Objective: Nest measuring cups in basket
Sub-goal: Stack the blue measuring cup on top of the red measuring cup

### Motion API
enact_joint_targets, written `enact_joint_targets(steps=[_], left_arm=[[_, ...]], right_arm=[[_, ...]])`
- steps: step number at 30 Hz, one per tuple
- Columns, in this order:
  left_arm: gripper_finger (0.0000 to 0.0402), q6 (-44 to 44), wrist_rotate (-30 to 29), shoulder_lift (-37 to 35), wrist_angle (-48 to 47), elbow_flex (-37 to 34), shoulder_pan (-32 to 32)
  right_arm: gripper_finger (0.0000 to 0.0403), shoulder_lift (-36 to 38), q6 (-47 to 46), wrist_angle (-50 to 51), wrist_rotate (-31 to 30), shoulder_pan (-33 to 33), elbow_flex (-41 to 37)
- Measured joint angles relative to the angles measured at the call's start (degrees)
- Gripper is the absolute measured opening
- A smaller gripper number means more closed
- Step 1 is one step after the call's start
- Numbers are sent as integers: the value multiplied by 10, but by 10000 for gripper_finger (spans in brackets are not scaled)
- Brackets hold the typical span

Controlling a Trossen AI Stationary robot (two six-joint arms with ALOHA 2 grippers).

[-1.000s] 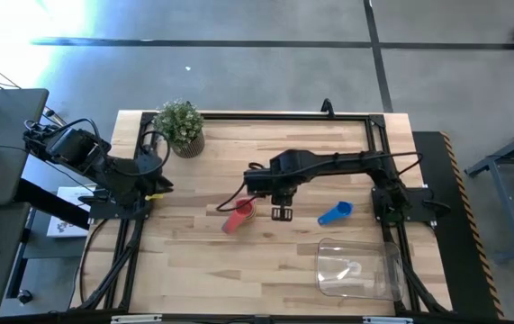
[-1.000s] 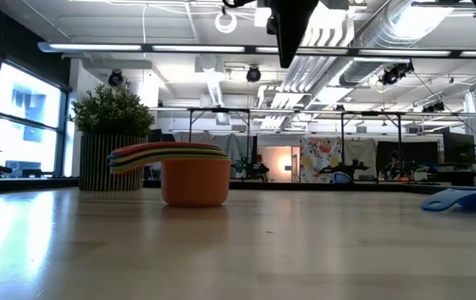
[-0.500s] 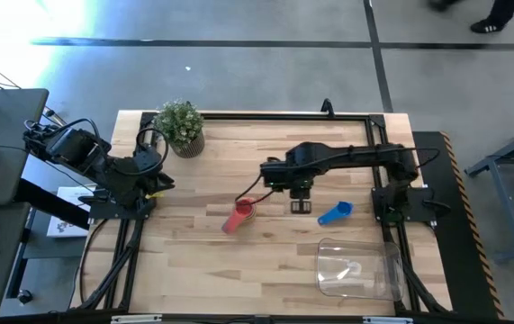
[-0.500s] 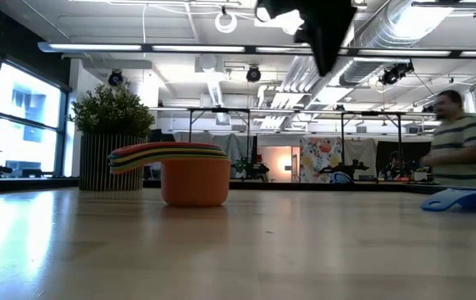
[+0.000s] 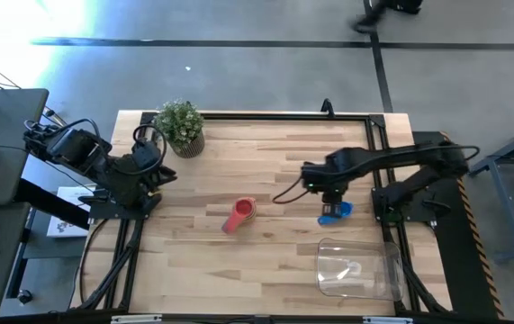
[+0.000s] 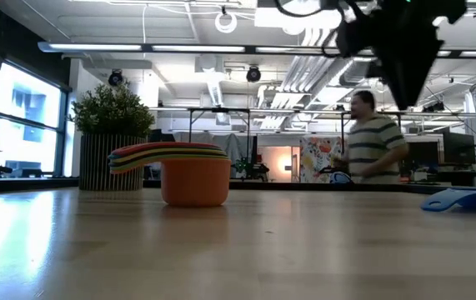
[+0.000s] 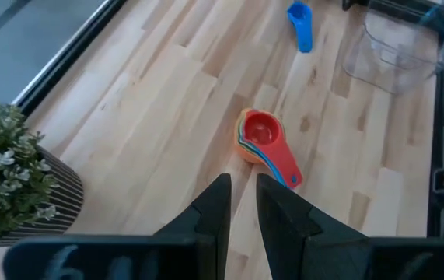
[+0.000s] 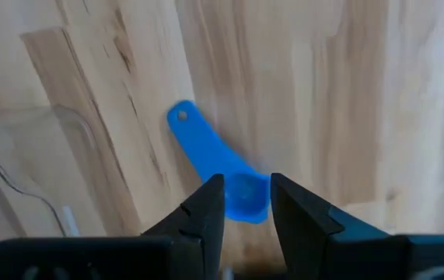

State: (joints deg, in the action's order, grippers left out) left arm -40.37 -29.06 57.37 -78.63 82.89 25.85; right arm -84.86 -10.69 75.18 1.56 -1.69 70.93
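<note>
We found most measuring cups (image 5: 239,215) nested mid-table, well apart from the basket (image 5: 357,270). Our right gripper (image 8: 242,204), fingers narrowly parted and holding nothing, hovered above the stray blue cup (image 8: 220,175). Nothing coloured lay in the basket; our left gripper (image 7: 238,207), fingers narrowly parted, waited near the table's left edge.

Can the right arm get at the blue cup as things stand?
Probably yes. The right tool hangs directly over the blue cup, fingers parted either side of its bowl, with only bare table around it. The basket sits apart, nearer the table's front edge. The left arm waits at the left side.
</note>
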Motion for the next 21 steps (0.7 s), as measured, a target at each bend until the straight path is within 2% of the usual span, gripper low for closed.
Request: enact_joint_targets(steps=[4,11,21], left_arm=[[52,-14,-7,0,0,0,0],[52,-40,-16,0,0,0,0],[52,-41,-18,0,0,0,0]], right_arm=[[99,66,-50,-40,25,13,-92],[99,143,-107,-53,13,27,-193],[99,154,-126,-96,4,37,-286]])
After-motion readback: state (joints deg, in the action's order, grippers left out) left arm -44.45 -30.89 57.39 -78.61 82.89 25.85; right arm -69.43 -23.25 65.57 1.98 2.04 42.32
